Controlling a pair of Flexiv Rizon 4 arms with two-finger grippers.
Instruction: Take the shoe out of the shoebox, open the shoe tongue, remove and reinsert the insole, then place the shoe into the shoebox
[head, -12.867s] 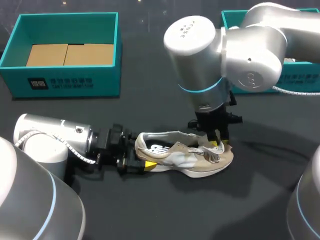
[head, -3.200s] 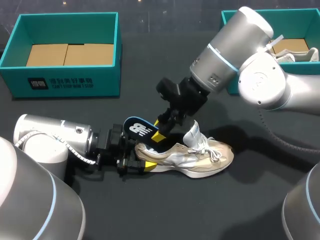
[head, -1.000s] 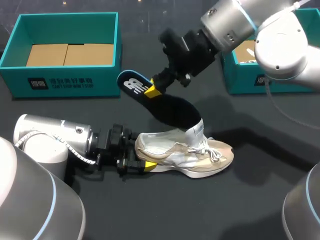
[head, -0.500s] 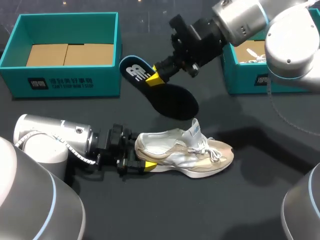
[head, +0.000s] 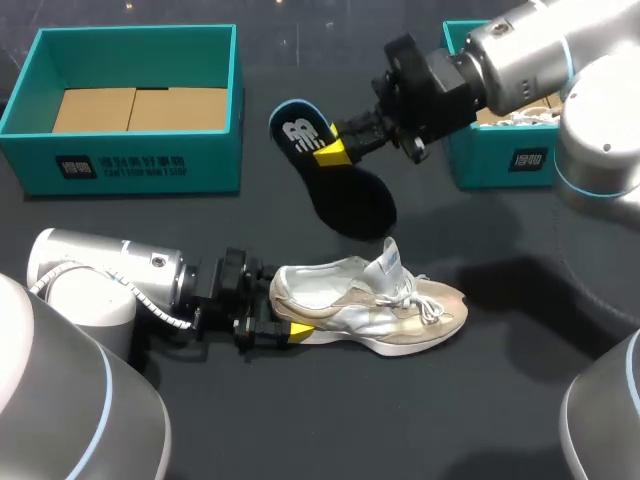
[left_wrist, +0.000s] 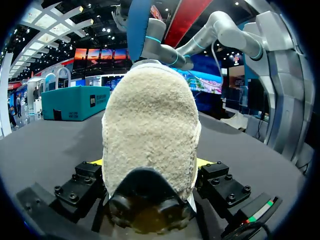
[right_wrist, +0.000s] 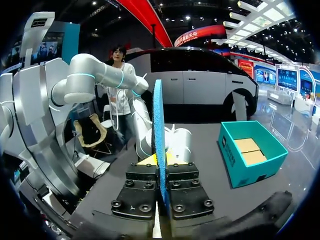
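Left end effector clamps shoe heel to steady it; right end effector pinches insole aloft, likely ready for reinsertion.

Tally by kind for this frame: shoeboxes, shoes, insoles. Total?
Shoeboxes: 2, the left shoebox and the right shoebox
Shoes: 1, the shoe, outside both boxes; the right one's inside is mostly hidden
Insoles: 1, the insole, held by the right gripper
Total: 4
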